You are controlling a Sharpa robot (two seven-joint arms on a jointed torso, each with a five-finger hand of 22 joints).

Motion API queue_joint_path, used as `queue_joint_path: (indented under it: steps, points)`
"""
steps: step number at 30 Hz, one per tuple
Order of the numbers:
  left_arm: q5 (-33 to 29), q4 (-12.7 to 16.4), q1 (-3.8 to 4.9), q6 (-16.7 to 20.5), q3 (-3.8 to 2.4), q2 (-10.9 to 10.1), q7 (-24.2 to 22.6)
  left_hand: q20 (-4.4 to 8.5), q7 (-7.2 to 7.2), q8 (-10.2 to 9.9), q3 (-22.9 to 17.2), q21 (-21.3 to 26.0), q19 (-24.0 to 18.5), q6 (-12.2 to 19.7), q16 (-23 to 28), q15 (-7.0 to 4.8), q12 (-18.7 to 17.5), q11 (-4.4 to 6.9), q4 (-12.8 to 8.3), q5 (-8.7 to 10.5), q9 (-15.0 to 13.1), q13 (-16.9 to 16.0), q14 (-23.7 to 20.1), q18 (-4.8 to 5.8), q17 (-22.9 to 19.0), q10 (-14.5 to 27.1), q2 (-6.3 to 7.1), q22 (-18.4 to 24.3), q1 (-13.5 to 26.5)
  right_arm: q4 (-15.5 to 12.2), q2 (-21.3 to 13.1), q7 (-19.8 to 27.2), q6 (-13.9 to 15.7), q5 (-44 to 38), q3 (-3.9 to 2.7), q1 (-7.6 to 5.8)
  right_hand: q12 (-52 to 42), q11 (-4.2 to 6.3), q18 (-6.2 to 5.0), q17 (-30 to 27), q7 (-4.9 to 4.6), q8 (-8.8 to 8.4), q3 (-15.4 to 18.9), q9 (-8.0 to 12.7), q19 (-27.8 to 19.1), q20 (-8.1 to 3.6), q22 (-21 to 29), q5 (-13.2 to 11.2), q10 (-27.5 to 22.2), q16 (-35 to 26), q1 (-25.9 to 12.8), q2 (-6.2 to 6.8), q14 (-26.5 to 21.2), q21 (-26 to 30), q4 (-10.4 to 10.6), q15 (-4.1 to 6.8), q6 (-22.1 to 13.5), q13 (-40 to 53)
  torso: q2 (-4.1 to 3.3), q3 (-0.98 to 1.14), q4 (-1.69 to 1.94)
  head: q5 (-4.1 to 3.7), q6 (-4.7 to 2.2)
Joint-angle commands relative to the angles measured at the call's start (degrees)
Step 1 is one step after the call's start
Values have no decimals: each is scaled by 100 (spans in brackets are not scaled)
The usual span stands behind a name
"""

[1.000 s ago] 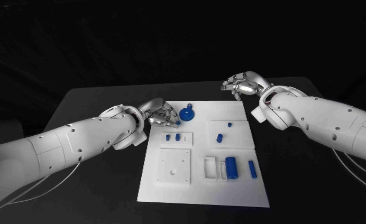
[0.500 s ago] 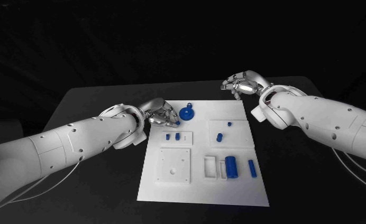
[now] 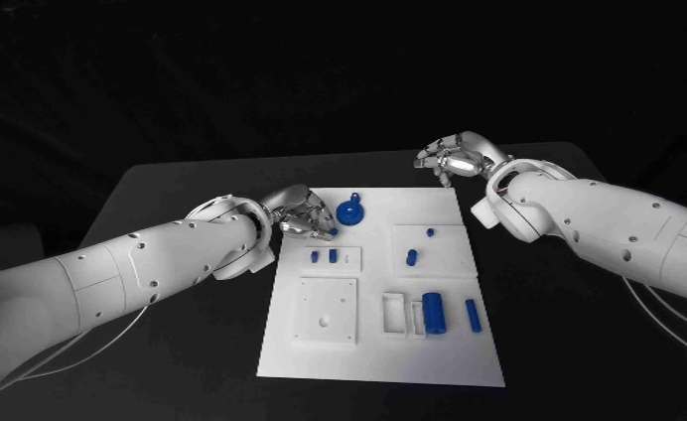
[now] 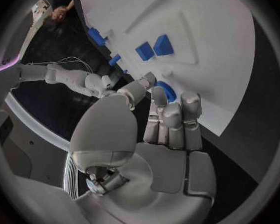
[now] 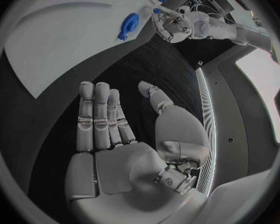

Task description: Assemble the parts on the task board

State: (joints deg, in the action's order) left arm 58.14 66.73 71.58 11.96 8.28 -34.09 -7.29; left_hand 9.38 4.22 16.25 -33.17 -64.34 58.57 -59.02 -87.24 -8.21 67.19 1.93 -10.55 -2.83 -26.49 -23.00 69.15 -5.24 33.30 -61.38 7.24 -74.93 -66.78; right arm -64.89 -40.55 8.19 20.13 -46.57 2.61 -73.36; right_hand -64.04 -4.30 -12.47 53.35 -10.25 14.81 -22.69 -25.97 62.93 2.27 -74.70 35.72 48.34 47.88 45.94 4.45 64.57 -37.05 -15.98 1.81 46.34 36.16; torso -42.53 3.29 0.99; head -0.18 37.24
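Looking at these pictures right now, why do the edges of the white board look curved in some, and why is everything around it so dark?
Both wrist views are fisheye circles, so the task board bends there; in the head view its edges run straight. The black table and background make the surroundings dark, while the board and blue parts stand out brightly.

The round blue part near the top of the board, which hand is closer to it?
Left. The left hand is right beside the round blue part, at the task board's edge. The right hand hovers off its far corner, open.

Matt white task board (image 3: pixel 375 342), matt black table (image 3: pixel 172 203)
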Motion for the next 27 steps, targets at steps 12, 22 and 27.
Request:
queue_joint_path:
  steps: [12, 22, 27]
  points:
    - [205, -25, -5, -94, 0, 35, 55, 420, 35, -16, 0, -25, 2, -1, -39, 2, 30, -3, -56, -39, 2, 10, -19, -115, 13, 1, -18, -101, 27, -22, -8, 58, -26, 11, -4, 1, -29, 3, -253, -7, -31, 26, -19, 9, 29, -18, -11, 30, -56, 37, -48, -11, -37, 21, 10, -5, 6, 0, -2, -5, 0, -19, 33]
    - [268, -53, -23, -89, 1, 50, 79, 421, 35, -17, -1, -28, 2, 0, -40, 2, 32, -3, -64, -39, 3, 10, -19, -116, 15, 1, -19, -100, 27, -28, -15, 58, -26, 11, -4, 1, -30, 4, -253, -7, -31, 27, -19, 10, 30, -18, -13, 29, -56, 37, -48, -11, -37, 23, 9, -5, 6, -1, -2, -1, 0, -35, 42]
    - [282, -58, -23, -94, 1, 46, 106, 421, 36, -18, -1, -30, 2, 1, -40, 2, 33, -3, -68, -39, 4, 11, -19, -116, 17, 1, -21, -100, 27, -33, -18, 57, -25, 11, -4, 1, -31, 4, -253, -8, -31, 28, -19, 10, 30, -19, -15, 28, -57, 37, -49, -11, -38, 24, 8, -4, 7, -2, -3, 1, 2, -35, 45]
